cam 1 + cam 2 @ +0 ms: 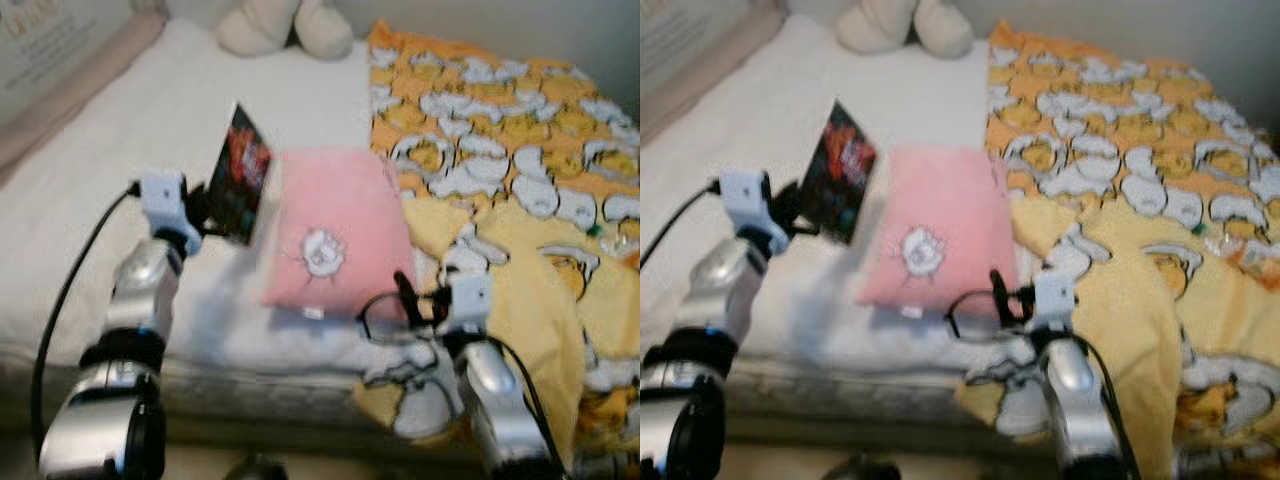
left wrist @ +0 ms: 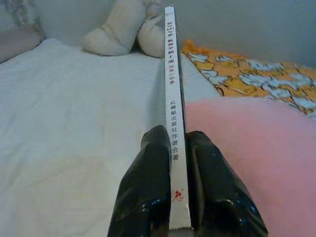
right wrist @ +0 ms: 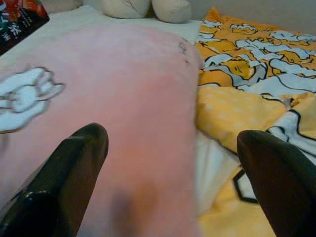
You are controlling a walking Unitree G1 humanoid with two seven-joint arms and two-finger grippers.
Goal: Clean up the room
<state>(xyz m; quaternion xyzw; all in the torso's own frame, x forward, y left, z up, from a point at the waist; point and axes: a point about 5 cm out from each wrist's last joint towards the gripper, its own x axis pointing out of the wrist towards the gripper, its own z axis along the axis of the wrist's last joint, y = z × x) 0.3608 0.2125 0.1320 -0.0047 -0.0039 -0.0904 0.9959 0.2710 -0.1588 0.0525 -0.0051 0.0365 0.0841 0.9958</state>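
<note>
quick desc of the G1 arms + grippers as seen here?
Both arms are silver metal with black joint bands. Each wrist carries a white camera block, fed by a looping black cable. The left gripper and right gripper each have two long, glossy black fingers with rounded tips.

A thin book (image 2: 172,98) is seen edge-on, its white spine printed with red characters, clamped between the two black fingers (image 2: 148,192) of the left claw (image 2: 174,148). A white bed (image 2: 74,123) is spread beneath it, with a pink pillow (image 2: 256,148) just beside the book. A cream plush toy (image 2: 123,29) and an orange patterned blanket (image 2: 247,74) are seen farther back.
</note>
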